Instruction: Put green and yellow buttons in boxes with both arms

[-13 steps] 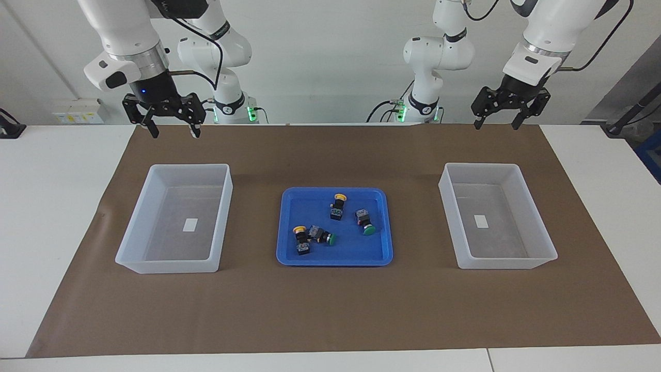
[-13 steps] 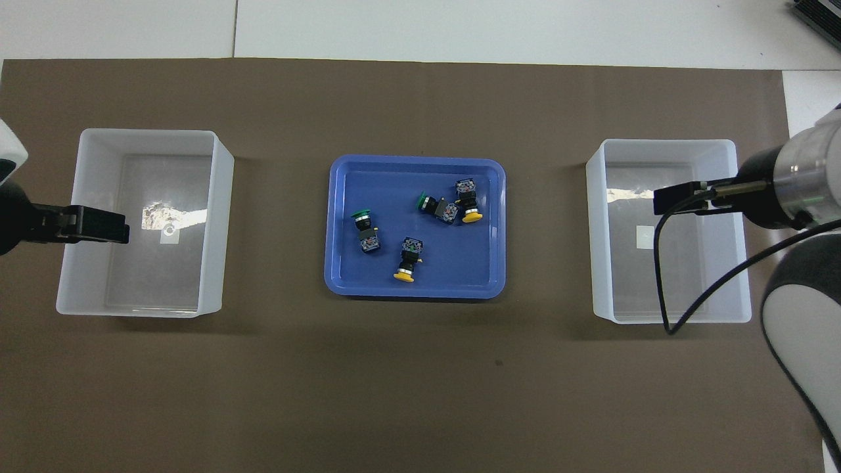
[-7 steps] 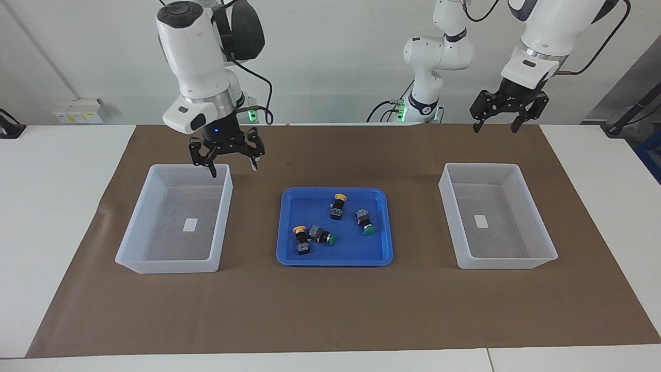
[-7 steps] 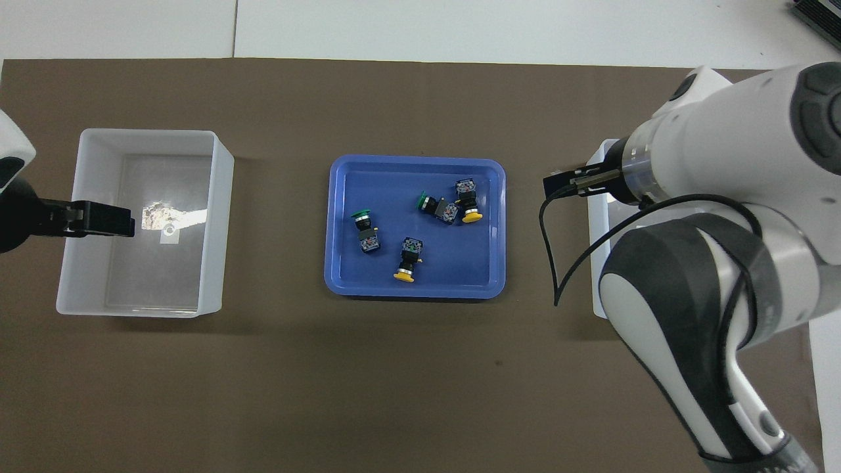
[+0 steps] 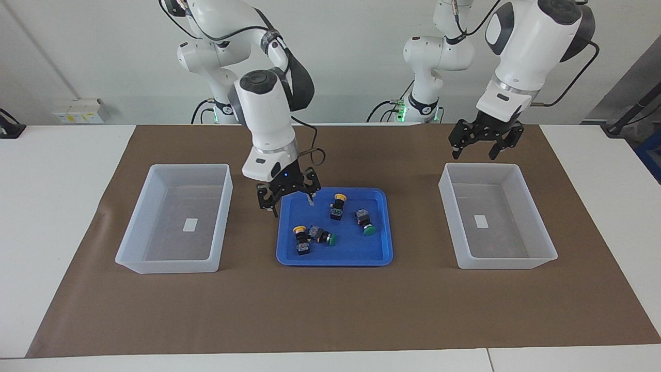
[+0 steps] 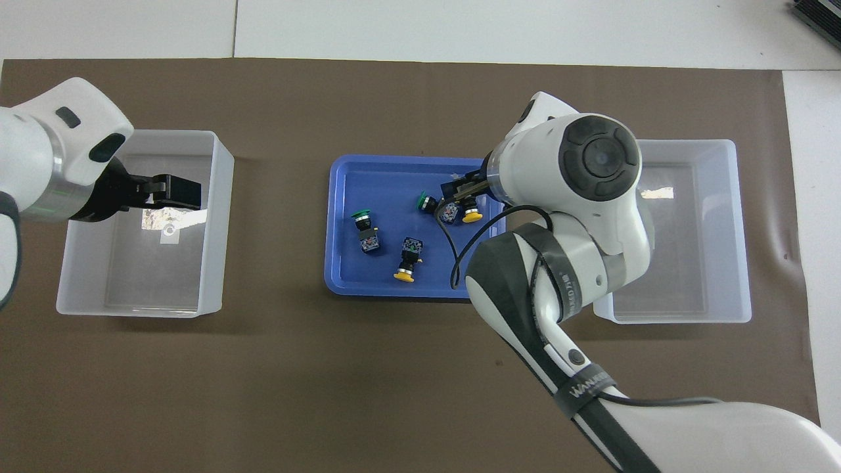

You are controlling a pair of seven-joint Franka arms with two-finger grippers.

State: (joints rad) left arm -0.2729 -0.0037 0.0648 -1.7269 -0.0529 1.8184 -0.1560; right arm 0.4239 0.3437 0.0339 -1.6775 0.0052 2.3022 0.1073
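Four buttons [image 5: 330, 222] in one tray [image 5: 384, 256], two boxes [image 5: 175, 217], both claws [image 5: 288, 199] spread apart.

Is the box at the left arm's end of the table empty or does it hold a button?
Empty. That box shows only its white label; all buttons lie in the blue tray.

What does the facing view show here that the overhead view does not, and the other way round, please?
Only the facing view shows both arm bases and the open right gripper raised over the blue tray's corner, touching nothing. It also shows the open left gripper in the air above its box.

Only the overhead view looks straight down into the boxes, though the right arm covers part of one.

Both show four buttons in the tray, two yellow and two green, and both boxes without buttons.
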